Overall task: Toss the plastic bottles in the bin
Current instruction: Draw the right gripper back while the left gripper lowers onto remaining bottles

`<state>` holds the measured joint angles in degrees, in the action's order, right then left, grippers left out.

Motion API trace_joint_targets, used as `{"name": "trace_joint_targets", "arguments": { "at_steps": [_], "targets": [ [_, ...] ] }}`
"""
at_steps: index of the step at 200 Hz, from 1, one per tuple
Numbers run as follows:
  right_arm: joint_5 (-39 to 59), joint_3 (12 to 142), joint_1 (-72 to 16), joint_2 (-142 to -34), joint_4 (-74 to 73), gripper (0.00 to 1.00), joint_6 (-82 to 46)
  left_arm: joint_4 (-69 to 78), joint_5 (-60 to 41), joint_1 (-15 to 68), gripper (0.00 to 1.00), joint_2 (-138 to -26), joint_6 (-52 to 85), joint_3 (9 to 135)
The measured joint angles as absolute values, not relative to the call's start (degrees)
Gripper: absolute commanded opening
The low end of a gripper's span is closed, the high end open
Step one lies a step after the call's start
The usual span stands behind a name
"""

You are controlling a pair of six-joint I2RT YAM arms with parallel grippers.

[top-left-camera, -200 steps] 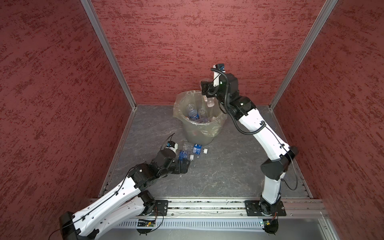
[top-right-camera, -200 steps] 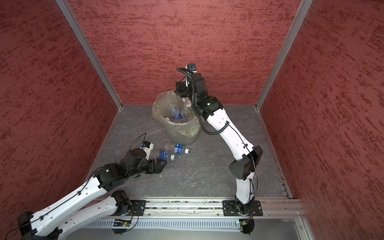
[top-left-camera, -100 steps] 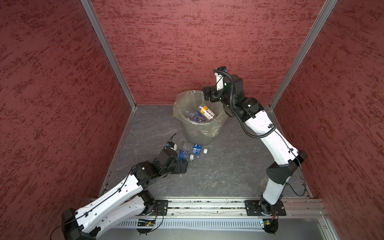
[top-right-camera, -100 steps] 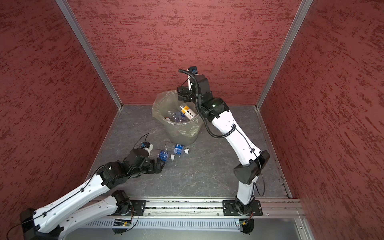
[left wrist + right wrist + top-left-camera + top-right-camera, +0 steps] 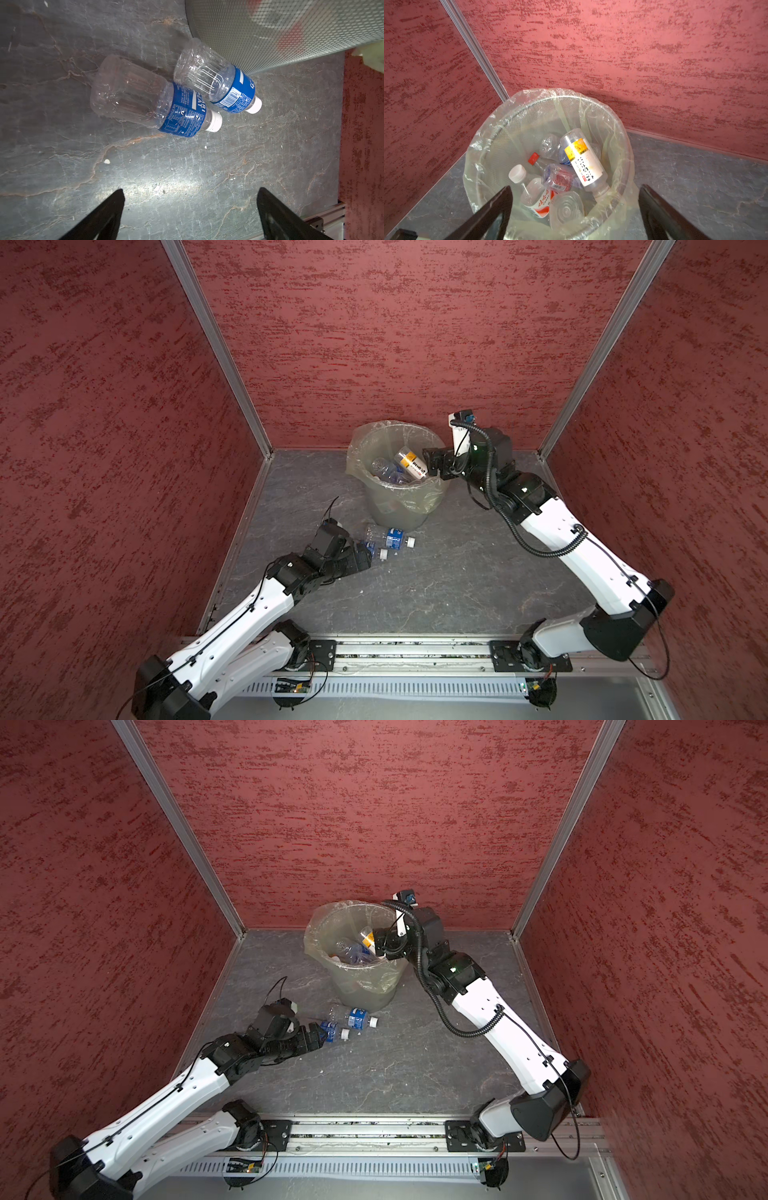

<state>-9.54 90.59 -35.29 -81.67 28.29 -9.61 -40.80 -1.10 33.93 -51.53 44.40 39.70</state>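
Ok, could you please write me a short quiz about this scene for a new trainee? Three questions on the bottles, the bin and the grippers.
1. How many bottles lie on the floor outside the bin?
2. True or false: the right gripper is holding a bottle.
3. What colour are the caps of the bottles on the floor? A red, B white, C green.

Key
1. Two, both with blue labels, lying close to the bin.
2. False: its jaws are open with nothing between them.
3. B
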Motion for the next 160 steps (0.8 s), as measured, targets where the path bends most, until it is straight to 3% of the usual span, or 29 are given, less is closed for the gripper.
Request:
{"name": "trace_joint_targets", "arguments": {
  "at_steps": [58,160],
  "targets": [
    [-9.6,82.6,-35.3,-74.7,27.0,0.94,-10.7,-38.0,-2.6,33.4,1.00,-56.6,54.1,39.6],
    [-10.2,78.6,-35.3,-72.4,26.2,0.94,-10.7,-37.6,2.5,30.9,0.99,-64.0,72.0,41.2]
  ]
}}
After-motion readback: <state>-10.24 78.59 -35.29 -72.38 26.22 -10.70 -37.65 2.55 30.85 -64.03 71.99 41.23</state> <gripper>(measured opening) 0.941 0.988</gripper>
